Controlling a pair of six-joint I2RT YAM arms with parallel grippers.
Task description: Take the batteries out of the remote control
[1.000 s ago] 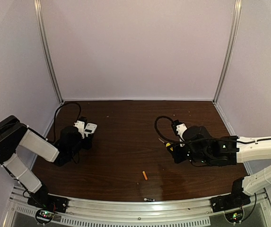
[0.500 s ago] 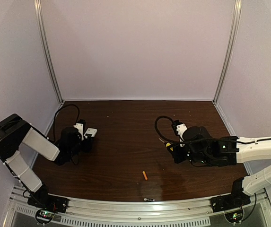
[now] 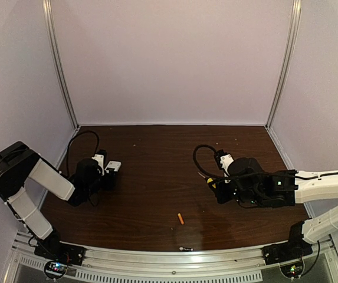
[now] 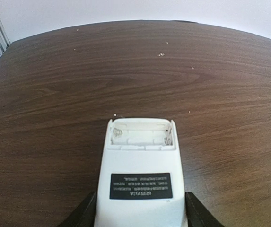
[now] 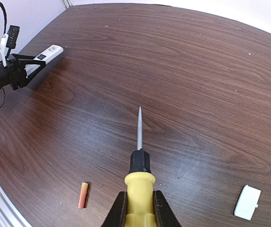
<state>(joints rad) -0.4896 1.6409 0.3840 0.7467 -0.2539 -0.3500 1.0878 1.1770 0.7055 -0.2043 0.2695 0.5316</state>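
Note:
My left gripper [image 3: 106,175] is shut on the white remote control [image 3: 113,166] at the table's left side and holds it low over the wood. In the left wrist view the remote [image 4: 140,182] lies back-up between my fingers [image 4: 84,215], and its open battery bay [image 4: 140,136] holds no cells. One orange battery [image 3: 180,219] lies on the table near the front middle; it also shows in the right wrist view [image 5: 83,195]. My right gripper [image 3: 217,190] is shut on the yellow-handled screwdriver [image 5: 139,187], tip pointing left above the table.
The small white cover piece [image 5: 247,202] lies on the wood to the right of the screwdriver. A small dark item [image 3: 186,249] rests on the front metal rail. Side walls stand close to both arms. The right wrist view also shows the remote [image 5: 48,53] far left.
My left gripper has shifted slightly toward the near left and lower with the remote still in it. The right arm and the battery have not moved.

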